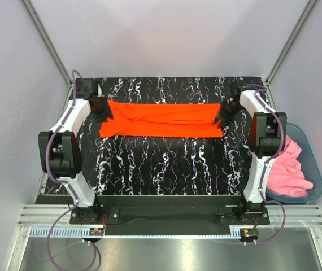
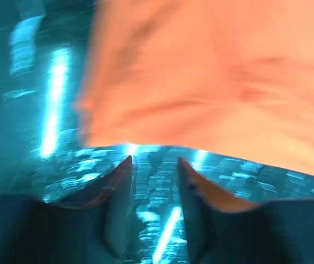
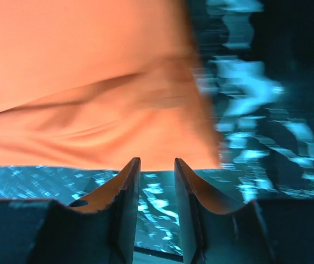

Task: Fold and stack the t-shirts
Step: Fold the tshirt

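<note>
Orange-red t-shirt: left jaws, right jaws narrowly parted, empty, at ends.

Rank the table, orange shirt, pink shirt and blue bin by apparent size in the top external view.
1. Table, clearly largest.
2. Orange shirt and blue bin: similar apparent area, and the bin is partly hidden, so they are left unranked.
3. Pink shirt, bunched inside the bin.

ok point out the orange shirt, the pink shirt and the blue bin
orange-red t-shirt (image 1: 161, 120): top external view, middle of the folded strip
pink t-shirt (image 1: 290, 169): top external view, bunched cloth in the bin
blue bin (image 1: 311, 149): top external view, bare inner wall
</note>
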Motion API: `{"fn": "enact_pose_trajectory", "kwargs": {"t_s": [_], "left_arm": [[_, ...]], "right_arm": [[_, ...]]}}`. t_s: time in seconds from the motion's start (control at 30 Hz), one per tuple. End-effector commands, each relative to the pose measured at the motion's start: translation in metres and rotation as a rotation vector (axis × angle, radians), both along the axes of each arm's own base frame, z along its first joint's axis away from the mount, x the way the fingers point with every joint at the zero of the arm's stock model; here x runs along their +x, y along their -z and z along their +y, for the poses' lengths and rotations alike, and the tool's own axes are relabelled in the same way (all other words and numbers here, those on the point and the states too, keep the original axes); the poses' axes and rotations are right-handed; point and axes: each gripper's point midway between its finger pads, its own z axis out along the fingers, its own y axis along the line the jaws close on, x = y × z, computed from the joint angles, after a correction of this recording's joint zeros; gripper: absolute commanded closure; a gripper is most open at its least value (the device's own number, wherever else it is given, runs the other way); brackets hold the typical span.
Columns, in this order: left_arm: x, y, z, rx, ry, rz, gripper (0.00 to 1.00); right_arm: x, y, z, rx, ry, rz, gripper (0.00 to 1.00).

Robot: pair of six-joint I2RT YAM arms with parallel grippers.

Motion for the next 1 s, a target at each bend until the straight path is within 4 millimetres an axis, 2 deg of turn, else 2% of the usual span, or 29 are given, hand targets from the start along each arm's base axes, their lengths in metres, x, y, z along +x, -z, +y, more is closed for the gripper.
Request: {"fn": "enact_pose_trajectory", "kwargs": {"t_s": [0.0, 0.03, 0.07, 0.1, 0.13, 0.17, 0.2, 0.23, 0.27, 0.33, 0.53, 0.63, 0.73, 0.8, 0.83, 0.97], "left_arm": [[0.030, -0.023, -0.064, -0.186, 0.108, -0.113, 0.63], [0.033, -0.010, -0.079, -0.221, 0.135, -0.081, 0.64], [0.037, -0.011, -0.096, -0.298, 0.164, -0.084, 0.66], [0.042, -0.010, -0.106, -0.331, 0.180, -0.084, 0.66], [0.044, 0.004, -0.114, -0.356, 0.189, -0.058, 0.67], [0.048, 0.003, -0.130, -0.390, 0.227, -0.072, 0.67], [0.051, 0.005, -0.137, -0.402, 0.239, -0.073, 0.67], [0.051, 0.018, -0.142, -0.412, 0.240, -0.044, 0.67], [0.052, 0.022, -0.149, -0.425, 0.235, -0.032, 0.67], [0.051, 0.033, -0.152, -0.432, 0.227, -0.005, 0.69], [0.045, 0.048, -0.148, -0.403, 0.196, 0.021, 0.68], [0.040, 0.056, -0.147, -0.395, 0.195, 0.042, 0.68], [0.036, 0.062, -0.147, -0.400, 0.193, 0.062, 0.68], [0.033, 0.064, -0.147, -0.399, 0.193, 0.067, 0.68], [0.032, 0.065, -0.145, -0.394, 0.190, 0.070, 0.68], [0.028, 0.061, -0.142, -0.373, 0.199, 0.056, 0.68]], "right_arm": [[0.017, -0.039, 0.060, 0.085, -0.089, -0.107, 0.62], [0.020, -0.031, 0.079, 0.131, -0.115, -0.094, 0.62], [0.022, -0.036, 0.106, 0.161, -0.144, -0.106, 0.63], [0.024, -0.035, 0.120, 0.177, -0.157, -0.106, 0.63], [0.025, -0.026, 0.134, 0.195, -0.172, -0.091, 0.63], [0.034, -0.034, 0.148, 0.210, -0.175, -0.116, 0.63], [0.033, -0.032, 0.162, 0.215, -0.195, -0.114, 0.63], [0.034, -0.023, 0.169, 0.215, -0.199, -0.098, 0.64], [0.039, -0.026, 0.176, 0.227, -0.189, -0.107, 0.65], [0.037, -0.019, 0.187, 0.251, -0.197, -0.087, 0.67], [0.031, -0.009, 0.205, 0.306, -0.189, -0.060, 0.80], [0.027, -0.001, 0.209, 0.312, -0.181, -0.041, 0.80], [0.031, 0.007, 0.209, 0.302, -0.171, -0.041, 0.80], [0.038, 0.010, 0.208, 0.287, -0.164, -0.053, 0.79], [0.041, 0.019, 0.205, 0.259, -0.156, -0.053, 0.79], [0.071, 0.011, 0.196, 0.213, -0.137, -0.136, 0.78]]}}
